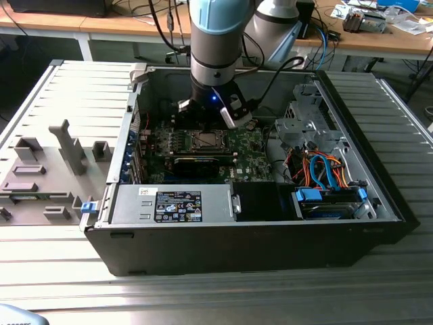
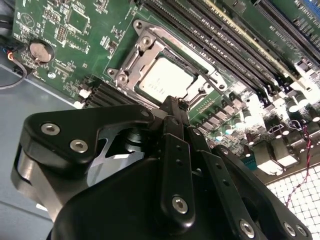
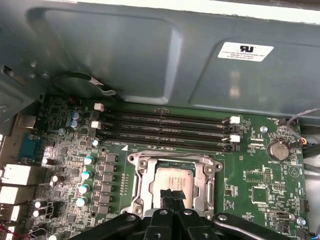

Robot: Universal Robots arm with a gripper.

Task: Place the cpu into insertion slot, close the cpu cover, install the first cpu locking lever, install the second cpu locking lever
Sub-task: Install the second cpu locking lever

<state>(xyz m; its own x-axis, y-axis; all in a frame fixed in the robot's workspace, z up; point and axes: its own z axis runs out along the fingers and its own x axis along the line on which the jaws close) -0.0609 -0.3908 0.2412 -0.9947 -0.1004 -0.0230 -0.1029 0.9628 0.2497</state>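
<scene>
Dark steel computer case, open-topped: holds everything listed. Green motherboard, on the case floor under my arm. Insertion slot, square, metal-rimmed: central on that motherboard, just beside the long black memory slots. Cpu cover, thin silver frame plate: lying down over the slot. Cpu, flat silver-grey square: seated in the slot, showing through the cover's opening. My black gripper: fingers together, empty, tips at the cover's edge. Judged step: locking levers; careful sideways pressure needed.
</scene>
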